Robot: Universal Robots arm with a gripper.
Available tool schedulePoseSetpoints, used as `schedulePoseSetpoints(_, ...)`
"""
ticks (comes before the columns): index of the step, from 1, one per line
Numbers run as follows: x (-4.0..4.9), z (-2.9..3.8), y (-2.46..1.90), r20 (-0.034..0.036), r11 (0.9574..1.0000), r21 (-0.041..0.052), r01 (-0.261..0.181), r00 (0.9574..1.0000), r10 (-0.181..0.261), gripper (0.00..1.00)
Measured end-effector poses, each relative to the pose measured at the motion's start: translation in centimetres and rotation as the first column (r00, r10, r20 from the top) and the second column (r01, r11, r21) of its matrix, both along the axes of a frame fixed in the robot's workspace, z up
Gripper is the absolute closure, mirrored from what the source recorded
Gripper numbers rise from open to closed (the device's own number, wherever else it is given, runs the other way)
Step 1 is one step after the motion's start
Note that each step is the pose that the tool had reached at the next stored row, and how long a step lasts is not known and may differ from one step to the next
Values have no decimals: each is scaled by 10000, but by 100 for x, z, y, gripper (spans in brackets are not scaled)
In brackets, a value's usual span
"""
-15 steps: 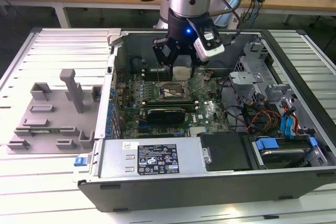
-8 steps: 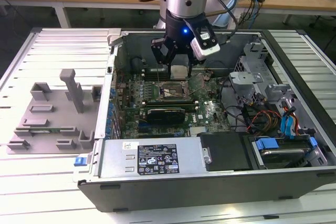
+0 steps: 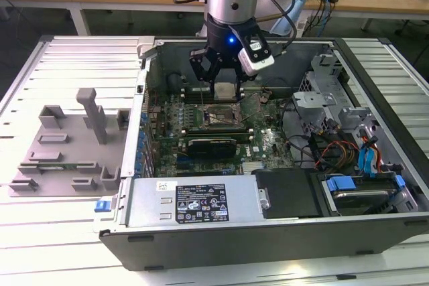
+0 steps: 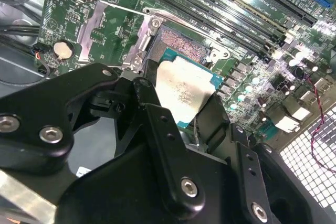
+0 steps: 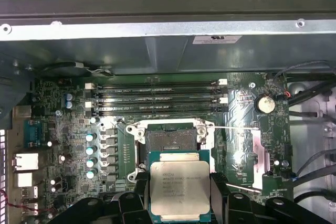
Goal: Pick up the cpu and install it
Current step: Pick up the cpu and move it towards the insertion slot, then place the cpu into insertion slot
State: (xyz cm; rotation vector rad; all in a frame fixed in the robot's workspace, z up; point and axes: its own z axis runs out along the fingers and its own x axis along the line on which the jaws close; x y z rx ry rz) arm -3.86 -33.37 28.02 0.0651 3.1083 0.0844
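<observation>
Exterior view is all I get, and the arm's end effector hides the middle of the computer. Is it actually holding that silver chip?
Observer: Yes. In the first wrist view the end effector grips the cpu by two opposite edges, with the silver plate facing the camera.
Operator: Is it plugged in yet?
Observer: No. The socket is empty and its contact field is bare. The cpu overlaps one edge of it in that picture.
Operator: Anything else close by that I can't make out?
Observer: A round silver coin cell sits on the green board off to one side of the socket, apart from the cpu.
</observation>
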Motion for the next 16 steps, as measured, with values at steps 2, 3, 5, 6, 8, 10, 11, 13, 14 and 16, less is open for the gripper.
schedulePoseSetpoints(2,0,0,0,0,10000,0,0,10000,0,45)
schedulePoseSetpoints(3,0,0,1,0,10000,0,0,10000,0,45)
schedulePoseSetpoints(5,0,0,1,0,10000,0,0,10000,0,45)
schedulePoseSetpoints(6,0,0,1,0,10000,0,0,10000,0,45)
schedulePoseSetpoints(8,0,0,1,0,10000,0,0,10000,0,45)
schedulePoseSetpoints(10,0,0,2,0,10000,1,1,10000,-1,45)
schedulePoseSetpoints(11,0,0,2,-1,10000,0,3,10000,-3,45)
schedulePoseSetpoints(13,0,0,2,0,9988,2,498,9988,-498,45)
schedulePoseSetpoints(14,0,0,2,0,9965,2,836,9965,-836,45)
schedulePoseSetpoints(16,0,0,2,0,9856,2,1689,9856,-1689,45)
